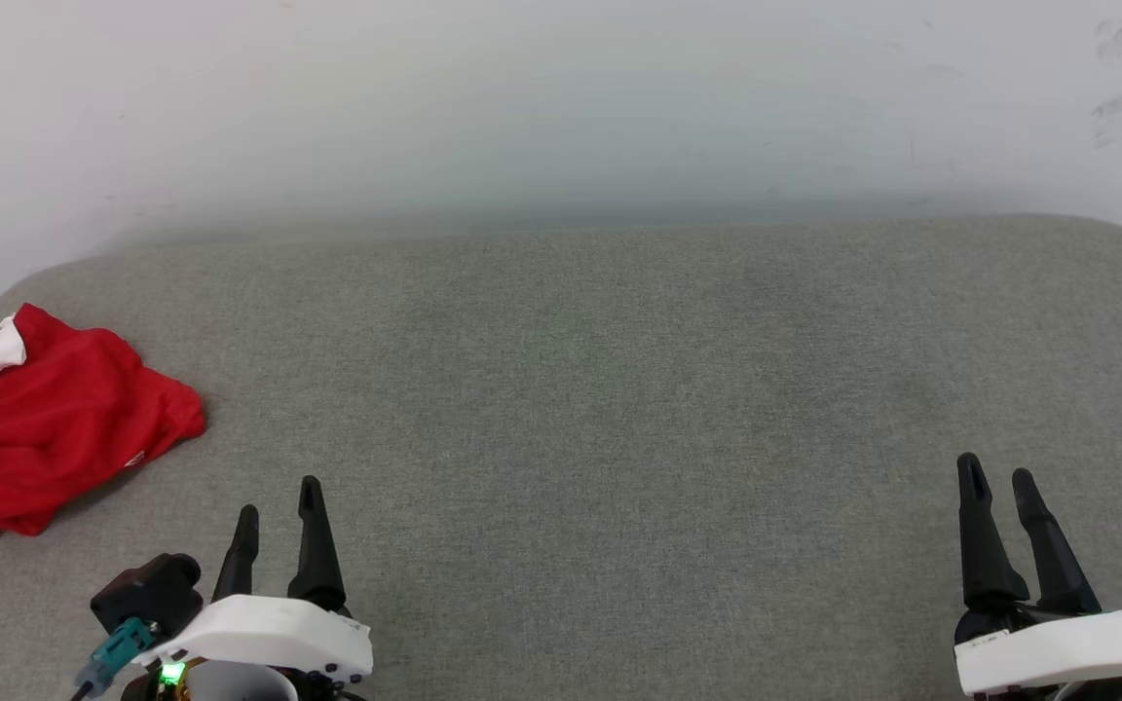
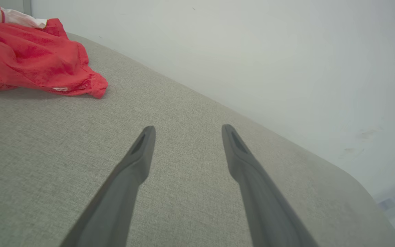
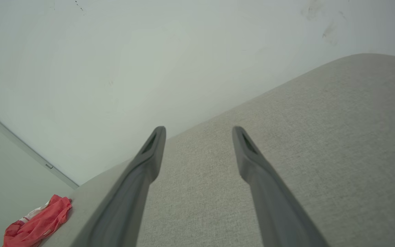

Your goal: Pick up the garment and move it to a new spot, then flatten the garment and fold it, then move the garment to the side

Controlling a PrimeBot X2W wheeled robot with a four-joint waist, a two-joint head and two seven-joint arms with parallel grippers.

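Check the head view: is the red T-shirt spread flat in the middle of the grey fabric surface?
No, the red T-shirt lies crumpled at the far left edge of the grey fabric surface.

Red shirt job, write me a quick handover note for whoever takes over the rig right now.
Left gripper: open, empty, over the grey cushion.
Right gripper: open, empty, at the cushion's right side.
Shirt: crumpled in a heap at the cushion's left edge, ahead and to the left of the left gripper, nothing touching it.
Done: nothing yet.
Left: pick up the shirt, move it to a new spot, flatten it, fold it, set it aside.
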